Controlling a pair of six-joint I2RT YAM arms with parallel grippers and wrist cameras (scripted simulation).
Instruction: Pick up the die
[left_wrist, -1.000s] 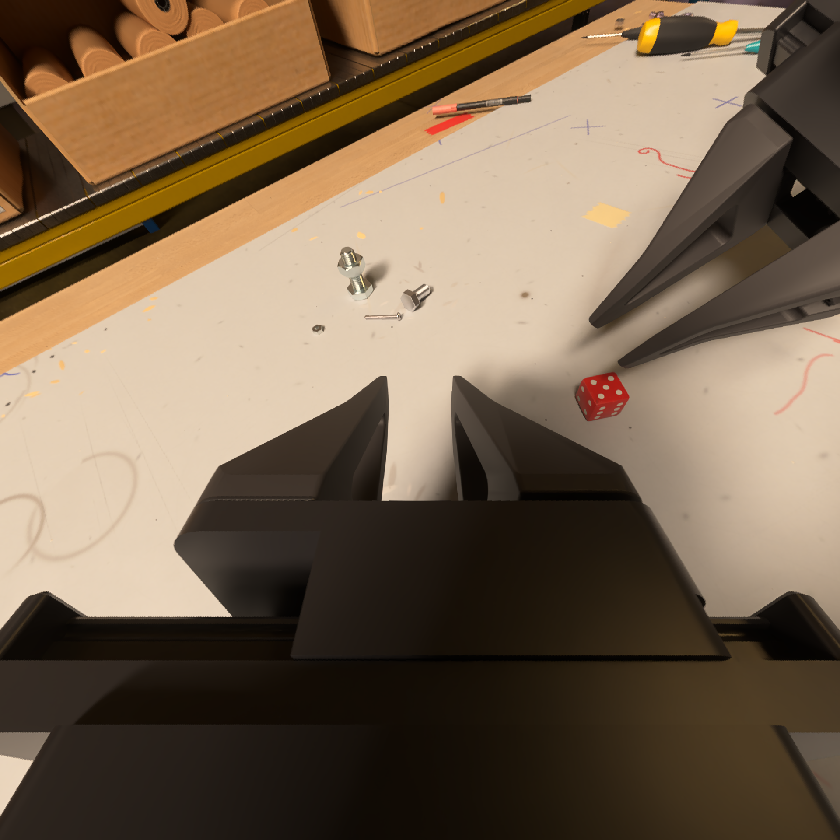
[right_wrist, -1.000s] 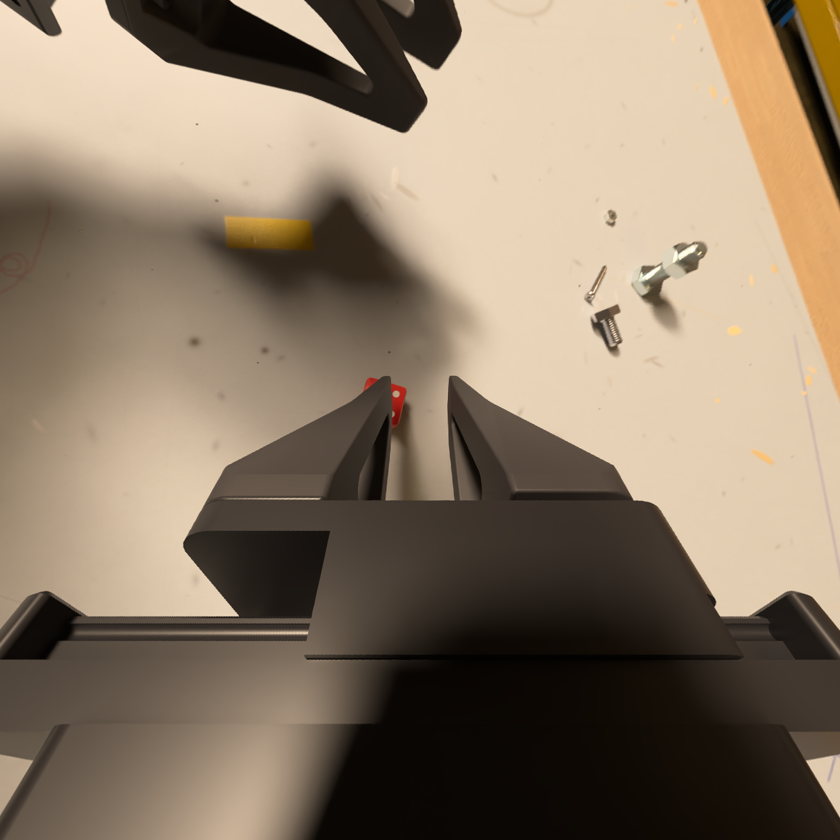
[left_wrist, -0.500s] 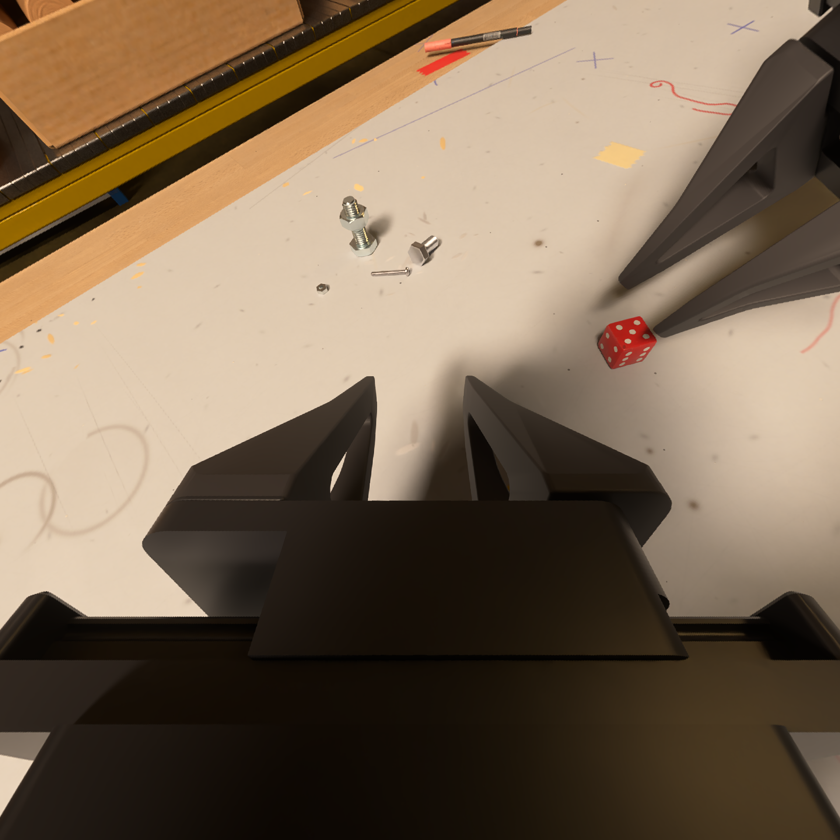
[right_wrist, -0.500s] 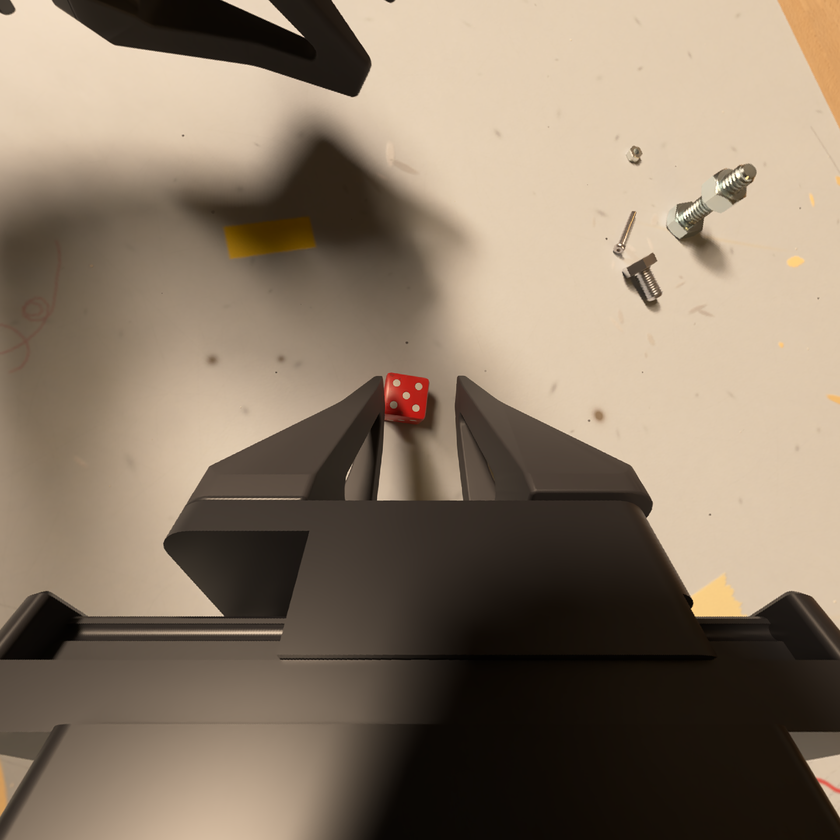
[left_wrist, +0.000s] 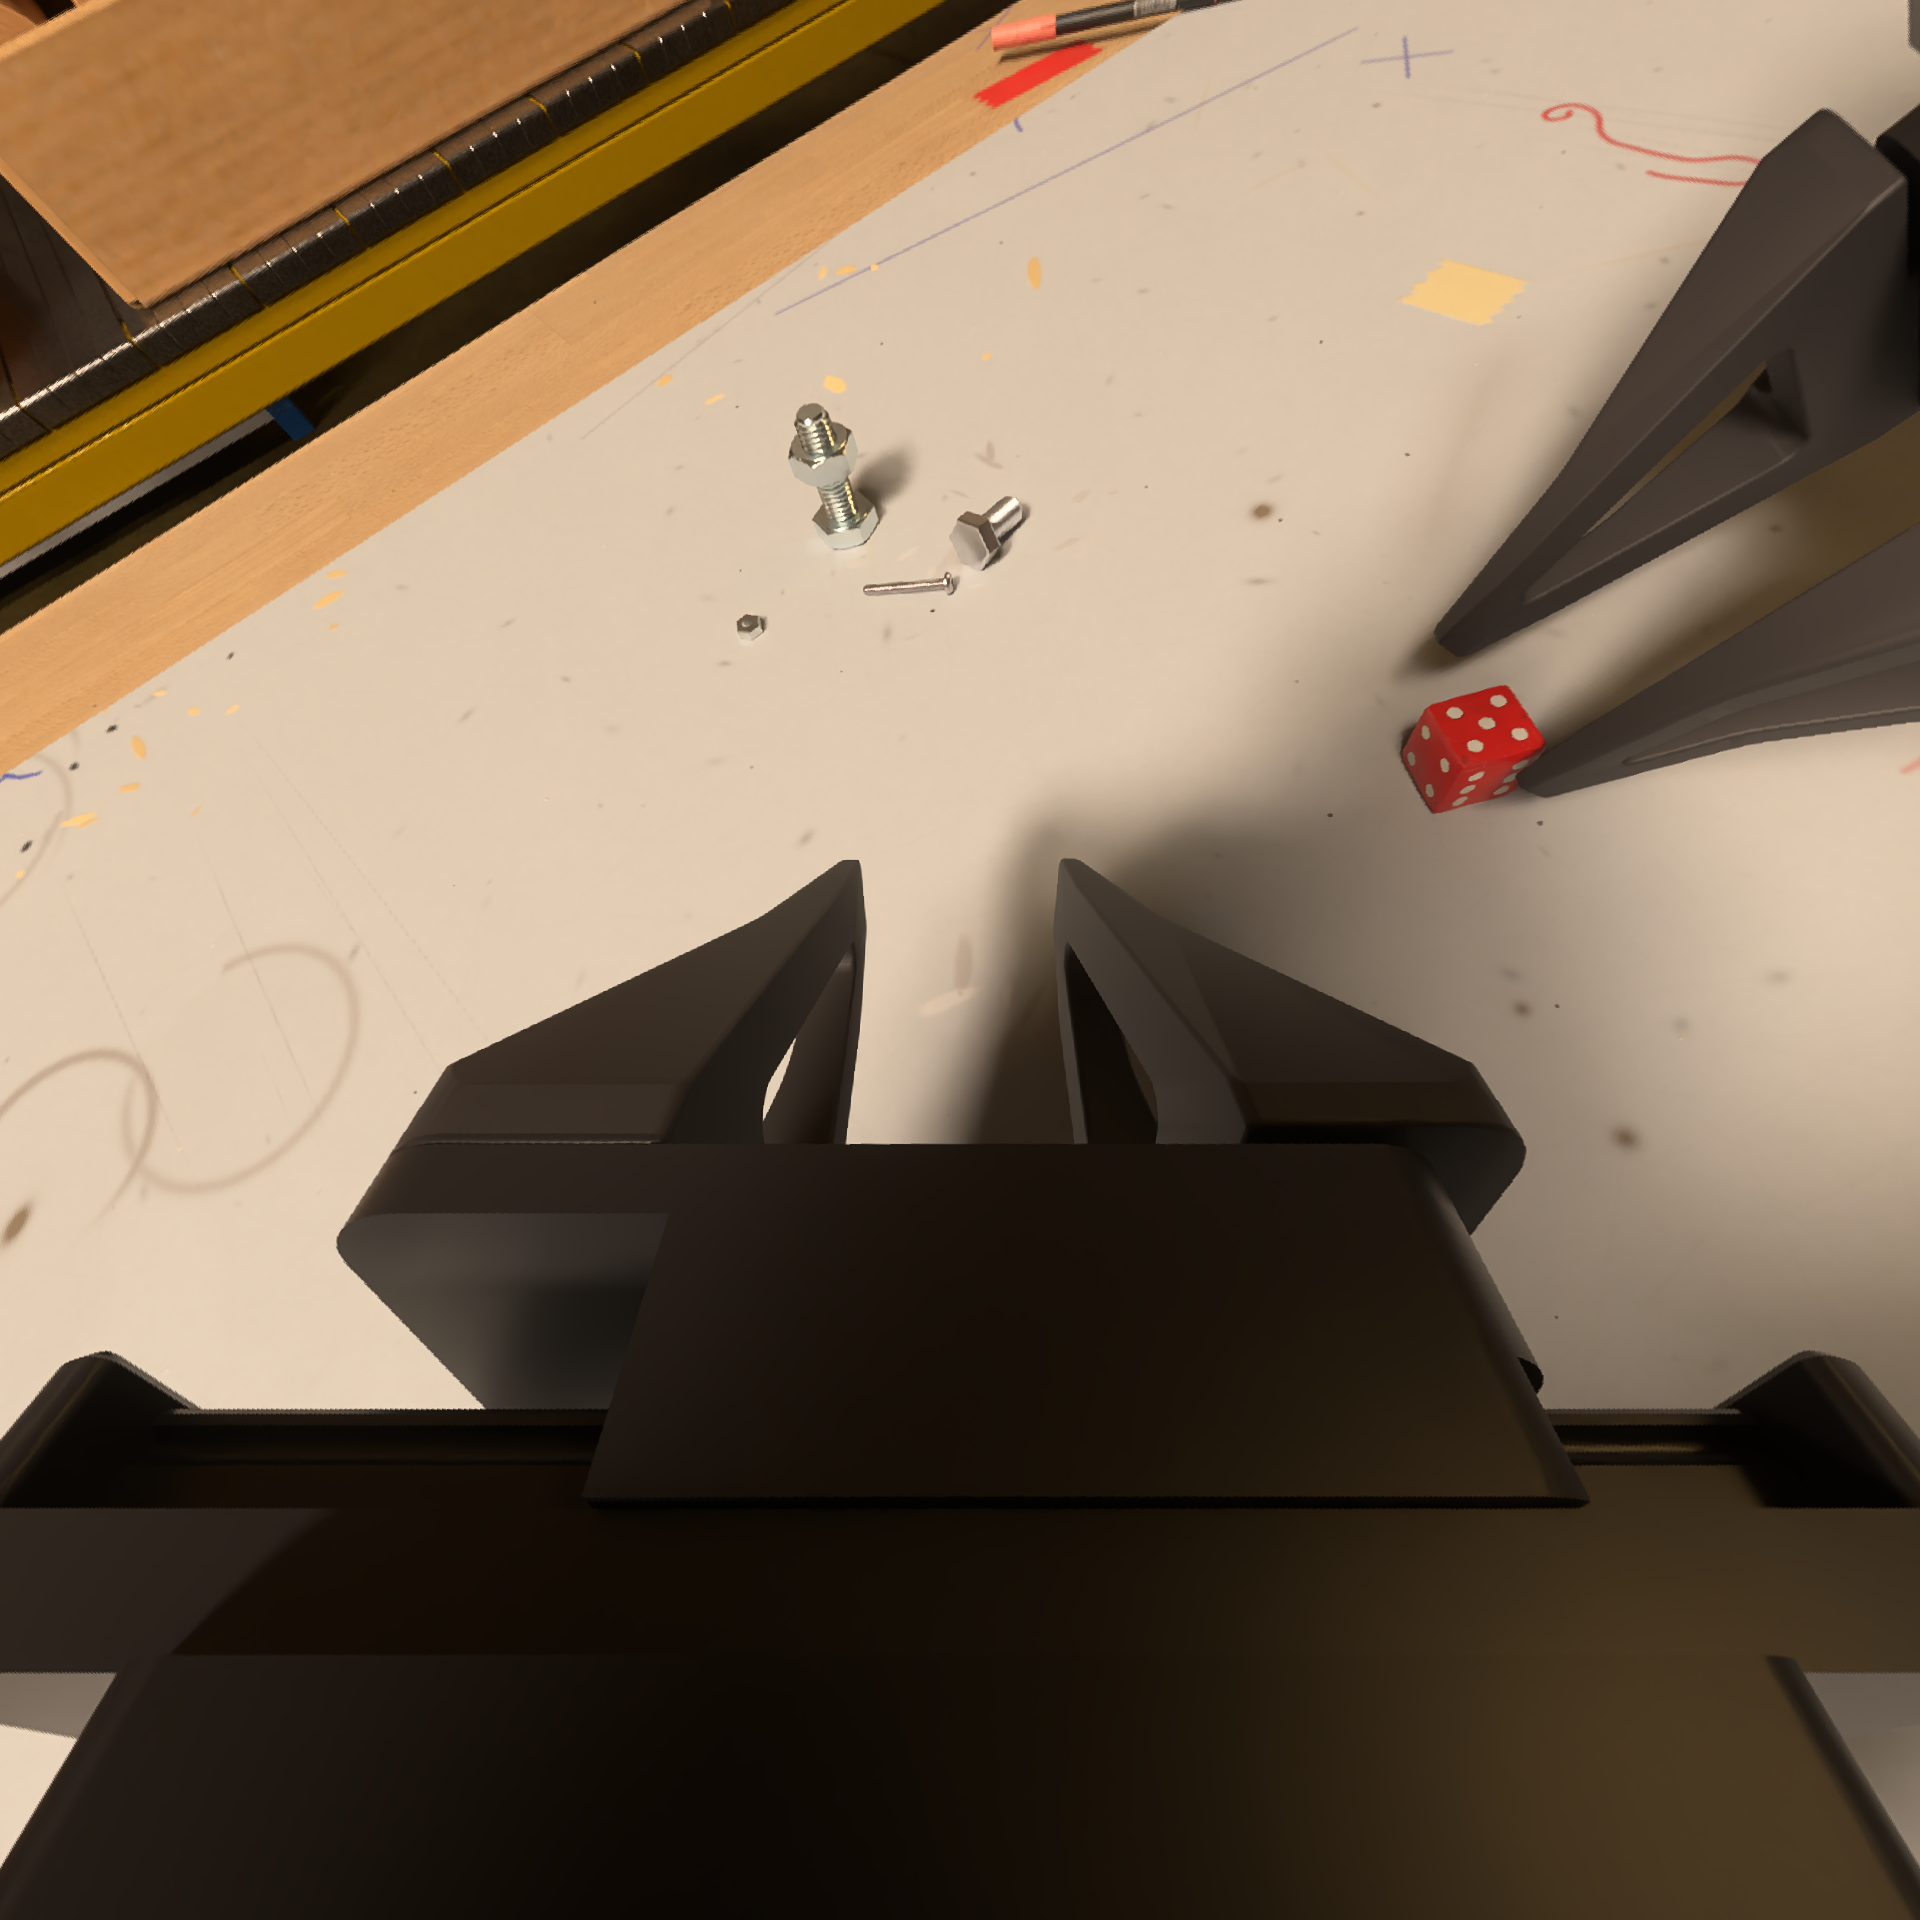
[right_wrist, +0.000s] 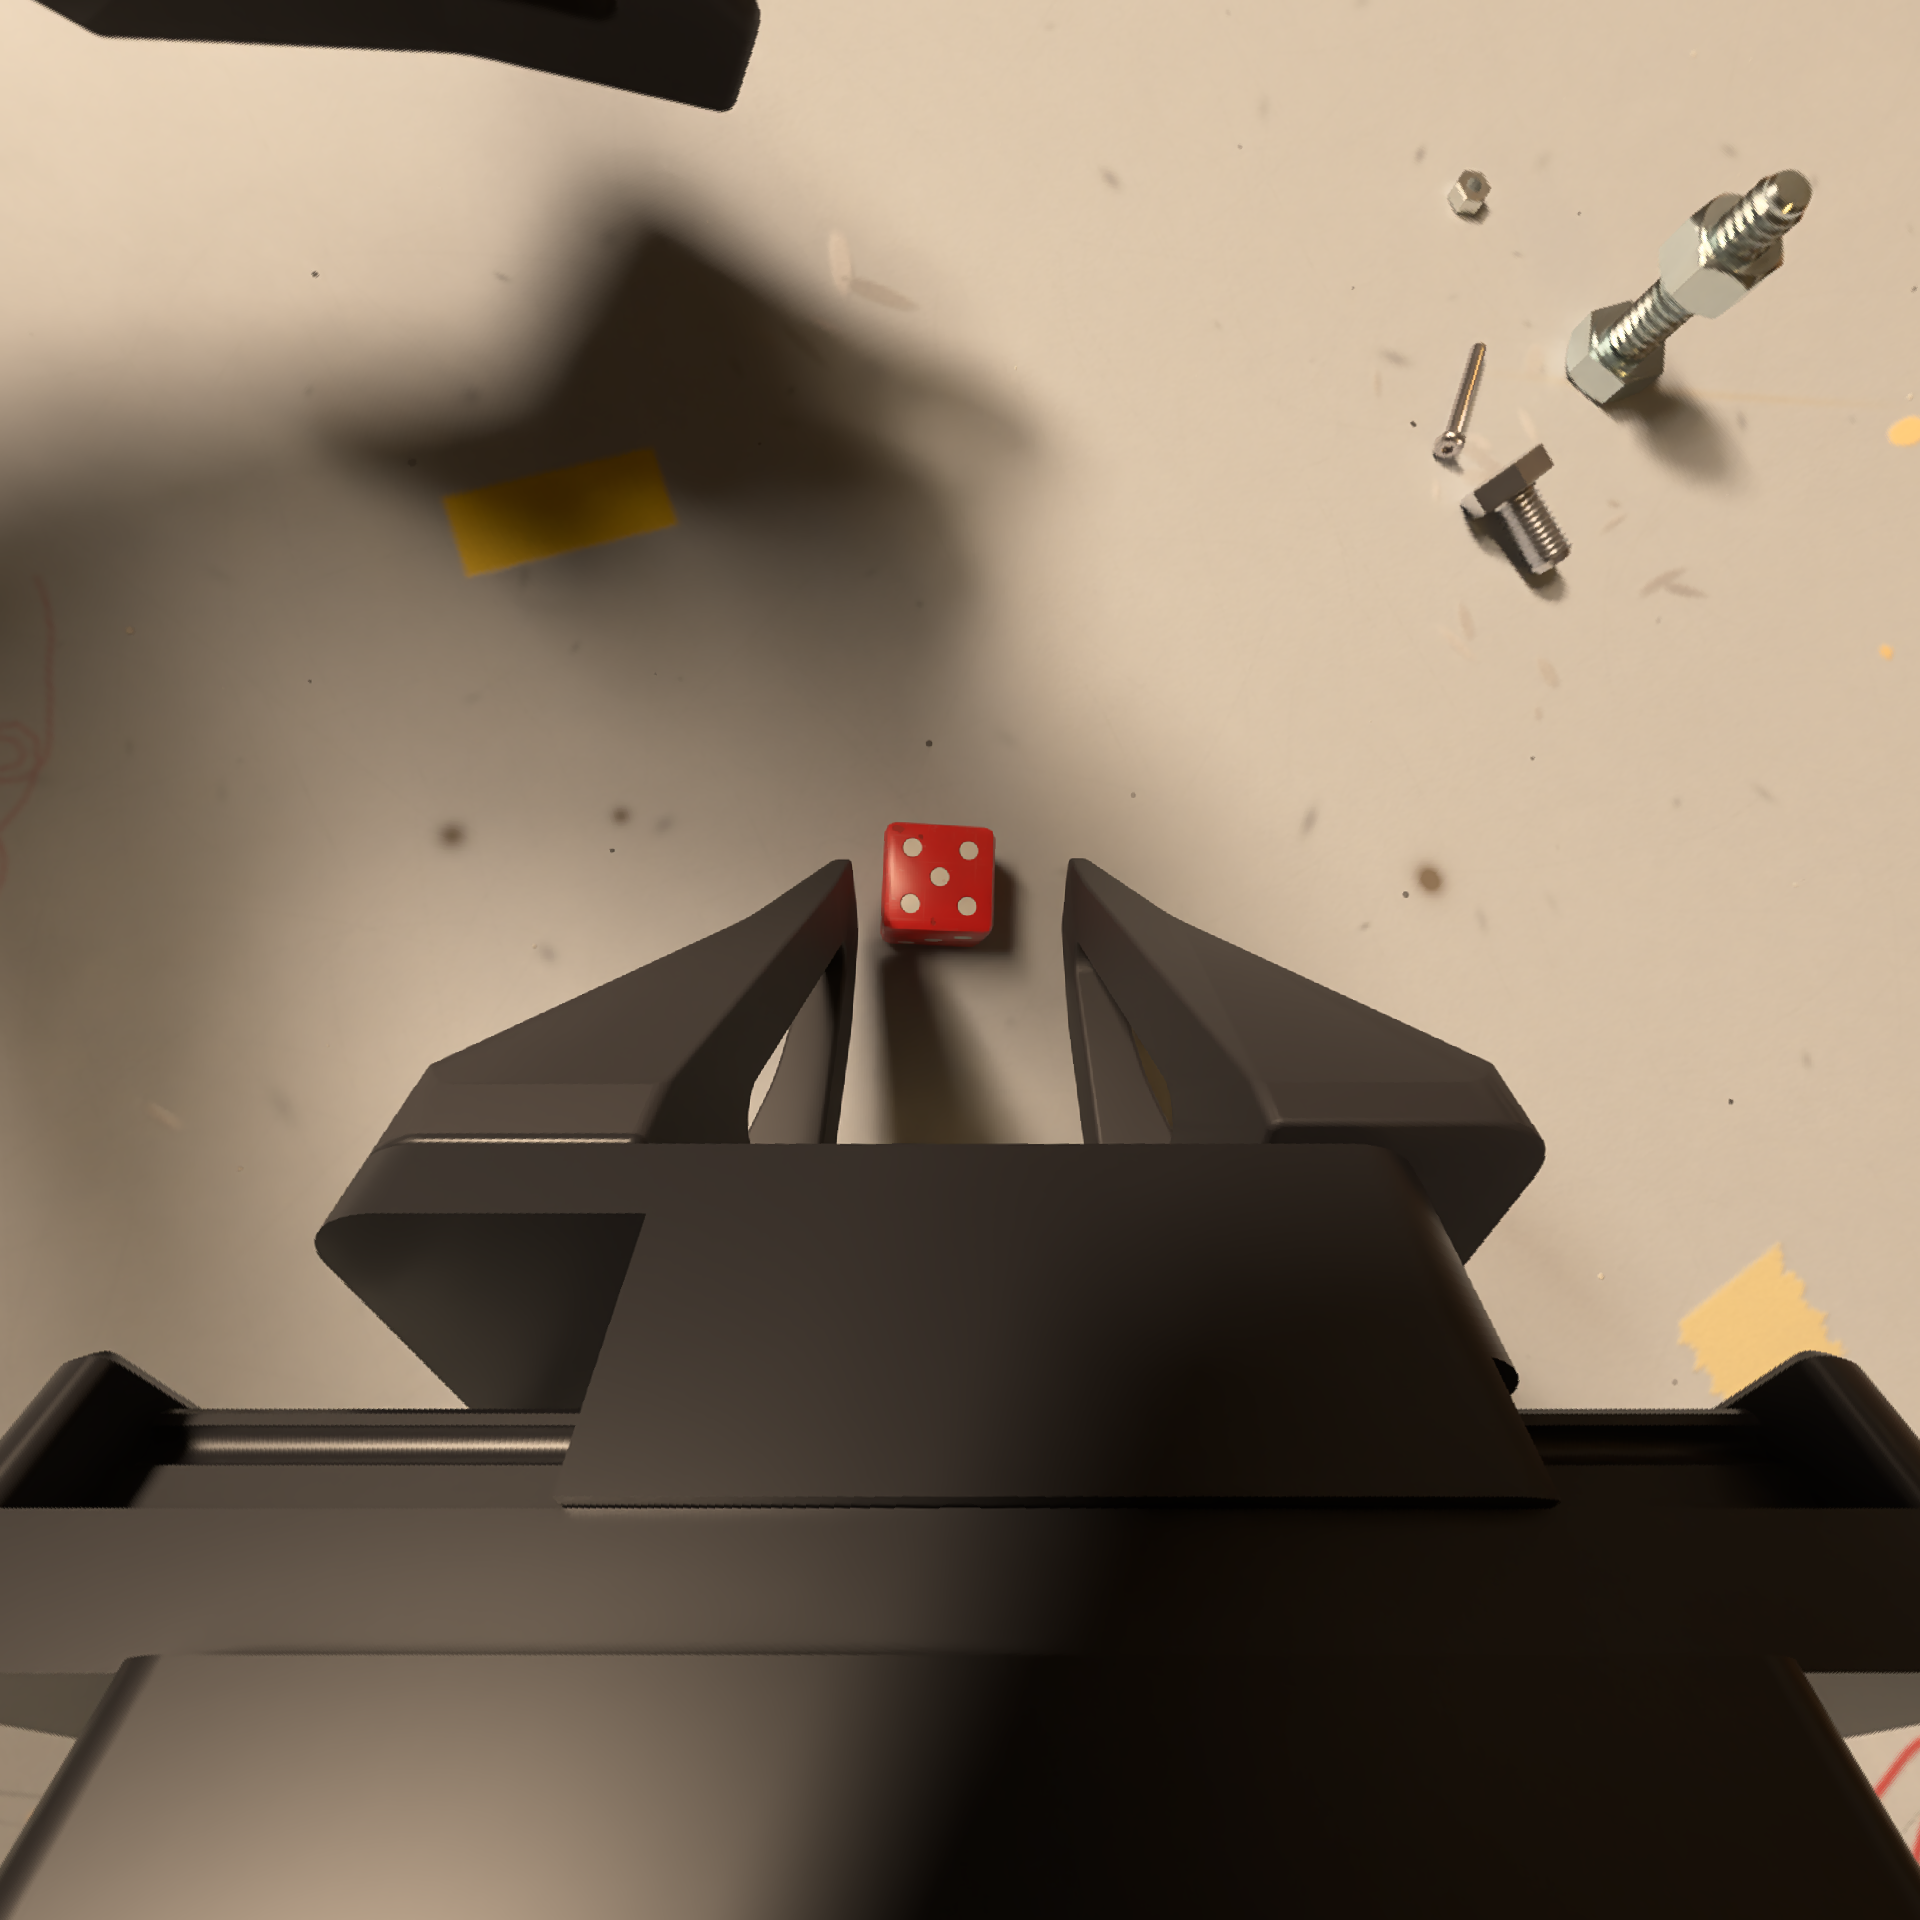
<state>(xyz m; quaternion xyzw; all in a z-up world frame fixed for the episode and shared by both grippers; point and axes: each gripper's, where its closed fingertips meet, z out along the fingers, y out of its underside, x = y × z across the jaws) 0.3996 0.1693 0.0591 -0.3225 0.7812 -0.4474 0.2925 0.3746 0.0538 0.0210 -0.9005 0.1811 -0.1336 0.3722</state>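
A small red die (right_wrist: 938, 883) with white pips lies on the beige table mat. My right gripper (right_wrist: 958, 864) is open, its tips on either side of the die, which sits nearer the left finger with a gap to each. The die also shows in the left wrist view (left_wrist: 1470, 746) at the right, next to the right gripper's fingers (left_wrist: 1662, 748). My left gripper (left_wrist: 958, 864) is open and empty above bare mat, well left of the die.
Loose metal bolts (left_wrist: 831, 478), a small screw (left_wrist: 909, 587) and a nut (left_wrist: 750, 625) lie on the mat; they show at upper right in the right wrist view (right_wrist: 1673, 301). A wooden table edge (left_wrist: 416, 436), yellow rail and cardboard box (left_wrist: 260, 135) lie beyond. Yellow tape (right_wrist: 561, 511) is stuck on the mat.
Both grippers have opened wider. My right gripper has come down over the die, which now stands between its tips. The left wrist view has shifted lower and forward.
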